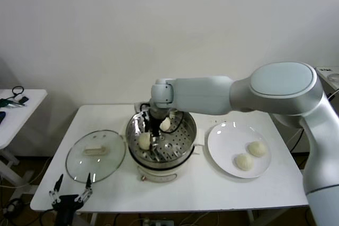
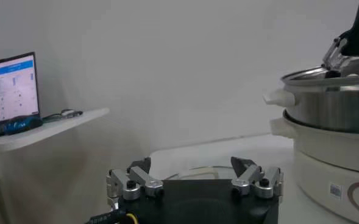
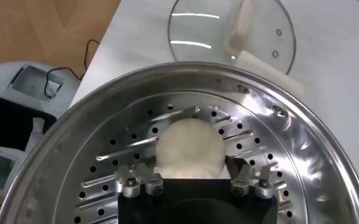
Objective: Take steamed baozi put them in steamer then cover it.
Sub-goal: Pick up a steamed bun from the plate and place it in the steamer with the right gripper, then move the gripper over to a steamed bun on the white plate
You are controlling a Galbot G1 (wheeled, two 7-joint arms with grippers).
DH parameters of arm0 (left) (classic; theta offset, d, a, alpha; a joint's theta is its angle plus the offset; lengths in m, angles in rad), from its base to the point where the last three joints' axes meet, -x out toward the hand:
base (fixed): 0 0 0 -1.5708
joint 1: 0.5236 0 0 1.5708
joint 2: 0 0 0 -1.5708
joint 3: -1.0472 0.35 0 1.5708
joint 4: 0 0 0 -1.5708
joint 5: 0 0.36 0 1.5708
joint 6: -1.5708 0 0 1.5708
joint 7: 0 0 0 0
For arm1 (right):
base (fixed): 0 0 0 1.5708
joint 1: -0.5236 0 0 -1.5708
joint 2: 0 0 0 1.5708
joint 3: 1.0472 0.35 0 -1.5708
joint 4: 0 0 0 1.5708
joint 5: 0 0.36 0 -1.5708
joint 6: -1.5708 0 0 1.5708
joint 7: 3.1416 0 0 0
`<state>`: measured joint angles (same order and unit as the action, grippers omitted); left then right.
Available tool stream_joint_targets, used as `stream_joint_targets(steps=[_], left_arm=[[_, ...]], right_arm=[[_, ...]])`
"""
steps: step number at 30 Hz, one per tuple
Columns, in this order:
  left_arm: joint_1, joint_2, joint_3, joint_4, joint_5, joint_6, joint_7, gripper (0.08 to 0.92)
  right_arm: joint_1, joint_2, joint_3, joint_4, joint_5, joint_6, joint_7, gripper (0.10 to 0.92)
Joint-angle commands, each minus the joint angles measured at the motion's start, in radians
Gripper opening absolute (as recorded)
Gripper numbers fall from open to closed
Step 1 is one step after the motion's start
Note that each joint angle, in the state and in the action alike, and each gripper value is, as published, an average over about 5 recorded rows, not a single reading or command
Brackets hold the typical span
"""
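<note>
Right gripper down inside the steamer, at the pot's left side, arm reaching in from the right across the table's back half. Fingers spread wide on either side of a steamed baozi lying on the perforated tray; bun between the jaws, no grip visible on it. Second bun on the tray nearer the back rim, just beside the gripper's wrist.

Steamer at the middle of the white table, shiny metal pot on a white base, about midway between the front and back edges. White plate just to its right, toward the right edge, carrying two more buns near each other on the plate's right half.

Cover flat on the table left of the steamer, near the front left corner, glass rim almost touching the steamer's base, cream handle on top.

Left gripper parked well above the table's front left corner, just in front of the cover, fingers spread fully apart, holding nothing.

Small side table off to the left, apart from the main table, with dark items on it.
</note>
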<state>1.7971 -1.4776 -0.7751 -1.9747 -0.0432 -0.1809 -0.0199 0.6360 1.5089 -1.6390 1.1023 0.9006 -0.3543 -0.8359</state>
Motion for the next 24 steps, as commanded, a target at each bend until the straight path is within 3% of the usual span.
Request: stream_joint_targets(steps=[1,11,24], left_arm=[[0.0,0.002,-0.002,0.0,-0.001,0.0,0.0,0.823],[0.002,-0.004,0.002,-0.008,0.003,0.003,0.0,0.823],[0.009,-0.002,-0.01,-0.013,0.003,0.009,0.0,0.823]], right_arm=[[0.001,-0.005,0.009,0.001,-0.006,-0.002,0.005,0.821],[0.161,-0.176,0.004,0.121,-0.071,0.041,-0.103,0.823],[0.229,-0.605,-0.006,0.358,-0.279,0.058,-0.169,0.823]])
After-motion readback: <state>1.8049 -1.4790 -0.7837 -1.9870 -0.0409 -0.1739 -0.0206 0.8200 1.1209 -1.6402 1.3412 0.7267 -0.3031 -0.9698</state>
